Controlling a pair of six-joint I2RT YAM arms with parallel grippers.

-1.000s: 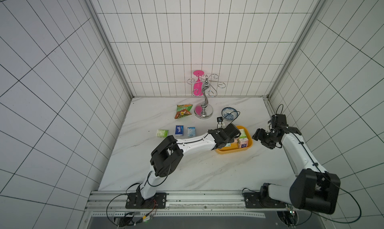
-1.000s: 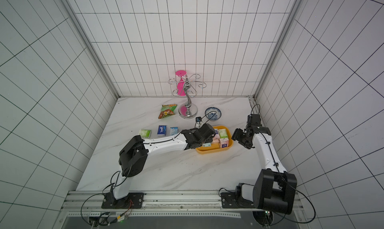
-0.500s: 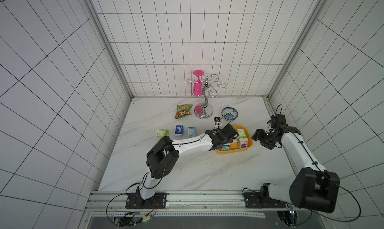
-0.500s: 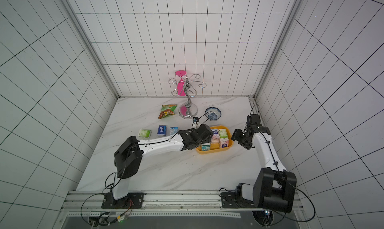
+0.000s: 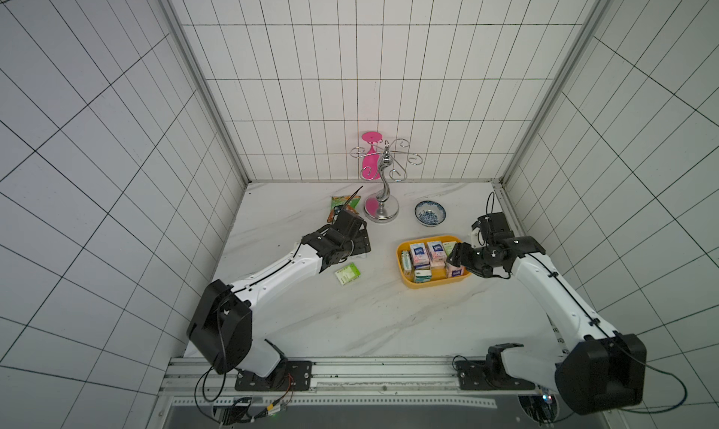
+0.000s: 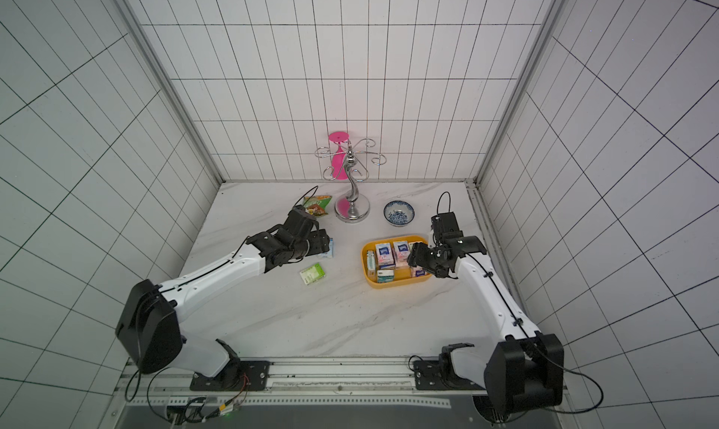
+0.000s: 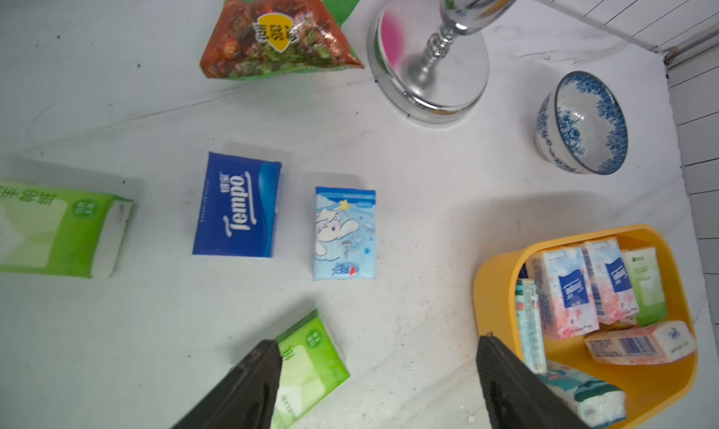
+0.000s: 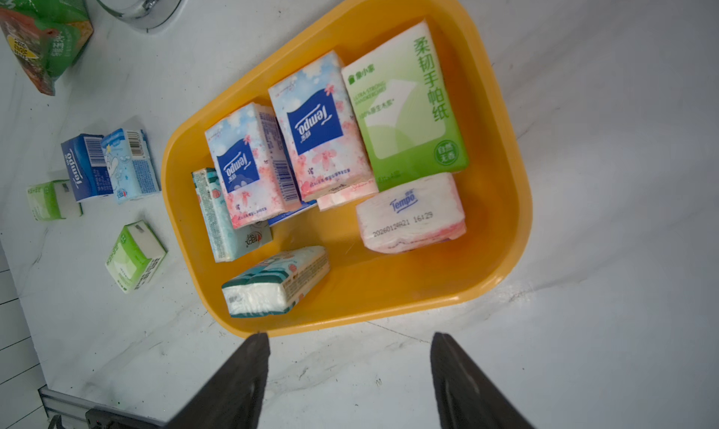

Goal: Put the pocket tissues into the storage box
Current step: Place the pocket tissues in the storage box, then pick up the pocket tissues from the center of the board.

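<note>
The yellow storage box point(image 5: 428, 284) point(image 8: 505, 174) holds several pocket tissues, among them pink ones point(image 8: 319, 127) and a green one point(image 8: 404, 108). More pocket tissues lie on the table to its left: a dark blue packet point(image 7: 237, 205), a light blue one point(image 7: 344, 232) and two green ones point(image 7: 58, 228) point(image 5: 347, 274). My left gripper point(image 5: 360, 244) point(image 7: 379, 353) hangs open and empty over these loose packets, one finger covering part of the nearer green packet point(image 7: 311, 361). My right gripper point(image 5: 457, 257) point(image 8: 350, 341) is open and empty at the box's right end.
A green-orange snack bag point(image 7: 280, 30) lies behind the loose packets. Next to it stand a chrome hook stand point(image 5: 381, 209) with a pink goblet hung on it and a blue-white bowl point(image 5: 430, 213). Tiled walls close in three sides of the table.
My left gripper has opened and pulled back to the left, from over the storage box to above the loose packets. The right arm has moved left and slightly up.
</note>
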